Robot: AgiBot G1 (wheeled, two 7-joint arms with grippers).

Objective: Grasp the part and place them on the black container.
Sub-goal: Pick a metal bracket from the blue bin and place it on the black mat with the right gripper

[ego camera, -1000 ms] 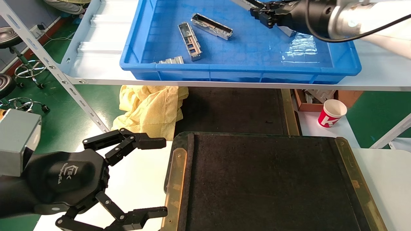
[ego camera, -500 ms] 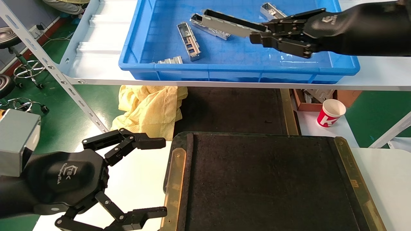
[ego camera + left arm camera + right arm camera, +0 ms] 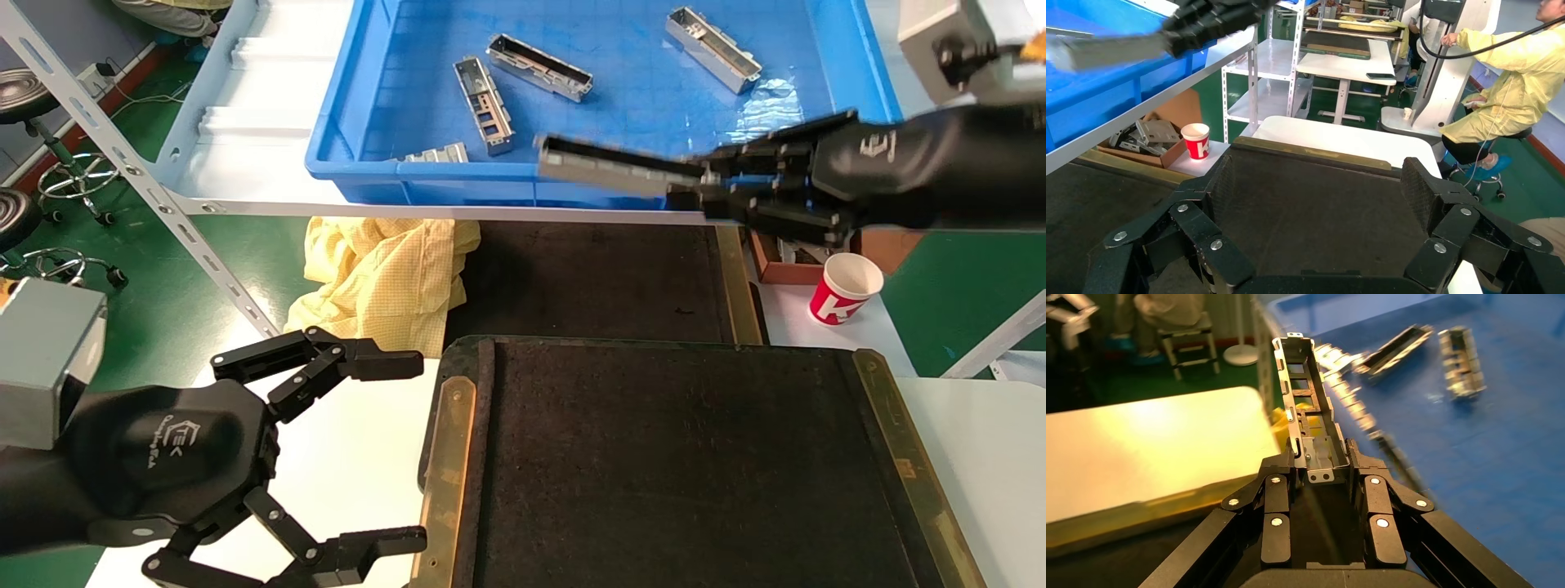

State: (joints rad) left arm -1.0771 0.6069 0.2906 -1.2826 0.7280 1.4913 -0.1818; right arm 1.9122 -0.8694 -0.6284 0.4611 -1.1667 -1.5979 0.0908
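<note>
My right gripper (image 3: 695, 184) is shut on a silver part (image 3: 613, 167) and holds it in the air over the blue crate's front edge, above the far black mat. In the right wrist view the part (image 3: 1306, 410) sticks out from between the fingers (image 3: 1275, 478), its cutouts facing up. The black container (image 3: 670, 465) lies in front of me, with brass strips along its sides. My left gripper (image 3: 392, 449) is open and empty at the container's left edge, over the white table. Several more parts (image 3: 484, 104) lie in the blue crate.
The blue crate (image 3: 572, 175) stands on a white shelf. A yellow cloth (image 3: 384, 278) lies below it at the left. A red and white paper cup (image 3: 846, 287) stands to the right. A grey slotted shelf post (image 3: 139, 175) runs diagonally on the left.
My right gripper has come out of the crate with the part, moving toward me and down to the crate's front edge. The left arm has not moved.
</note>
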